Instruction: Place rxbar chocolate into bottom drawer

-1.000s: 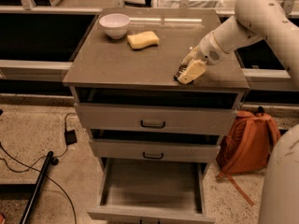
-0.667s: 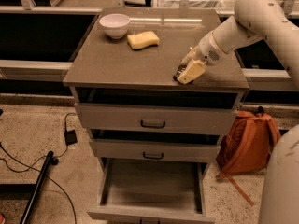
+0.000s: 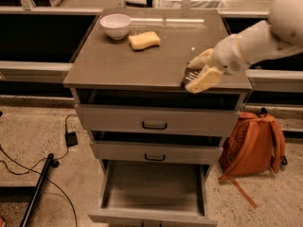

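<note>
The gripper [image 3: 195, 71], at the tabletop's [image 3: 142, 63] front right edge, has its fingers clamped around the rxbar chocolate [image 3: 187, 75], which must next be lifted clear and carried down into the open bottom drawer [image 3: 151, 218].

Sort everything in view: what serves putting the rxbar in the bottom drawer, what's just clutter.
Job: rxbar chocolate; gripper at it, front right of cabinet top; open bottom drawer.
Lying about: white bowl; yellow sponge; orange backpack; floor cables.

Speckled floor [image 3: 38, 141], black cables [image 3: 28, 167] trailing on the left, orange backpack [image 3: 253, 143] slumped right of the grey bench [image 3: 123, 65]. Dark panels [image 3: 38, 39] behind it; the gripper [image 3: 196, 72] is over the bench's front-right edge.
</note>
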`<state>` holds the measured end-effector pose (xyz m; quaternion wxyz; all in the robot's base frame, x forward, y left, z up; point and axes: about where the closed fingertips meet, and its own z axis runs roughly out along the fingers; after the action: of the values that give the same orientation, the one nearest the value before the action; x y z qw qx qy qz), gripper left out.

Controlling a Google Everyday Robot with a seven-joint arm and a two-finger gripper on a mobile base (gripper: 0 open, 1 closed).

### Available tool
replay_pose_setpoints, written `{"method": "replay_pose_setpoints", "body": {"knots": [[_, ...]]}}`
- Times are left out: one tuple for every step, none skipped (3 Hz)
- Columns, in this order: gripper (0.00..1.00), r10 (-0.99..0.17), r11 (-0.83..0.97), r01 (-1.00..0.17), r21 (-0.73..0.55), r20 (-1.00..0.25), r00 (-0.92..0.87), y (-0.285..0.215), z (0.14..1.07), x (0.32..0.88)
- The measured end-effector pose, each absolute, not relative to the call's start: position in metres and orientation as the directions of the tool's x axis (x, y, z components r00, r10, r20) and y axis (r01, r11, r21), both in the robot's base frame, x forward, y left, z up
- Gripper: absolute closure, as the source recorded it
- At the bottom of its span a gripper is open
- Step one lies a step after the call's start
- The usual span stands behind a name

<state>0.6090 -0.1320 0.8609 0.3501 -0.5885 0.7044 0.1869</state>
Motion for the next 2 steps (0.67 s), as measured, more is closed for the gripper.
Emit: {"method": "replay_pose_setpoints", "body": {"knots": [[1.00,-0.720,0.212,-0.952,-0.222,-0.694,0.001,-0.135,0.869,0.553],[1.00,-0.734,0.196,-0.966,-0.167,-0.678,-0.032,-0.135,0.840,0.530]]}}
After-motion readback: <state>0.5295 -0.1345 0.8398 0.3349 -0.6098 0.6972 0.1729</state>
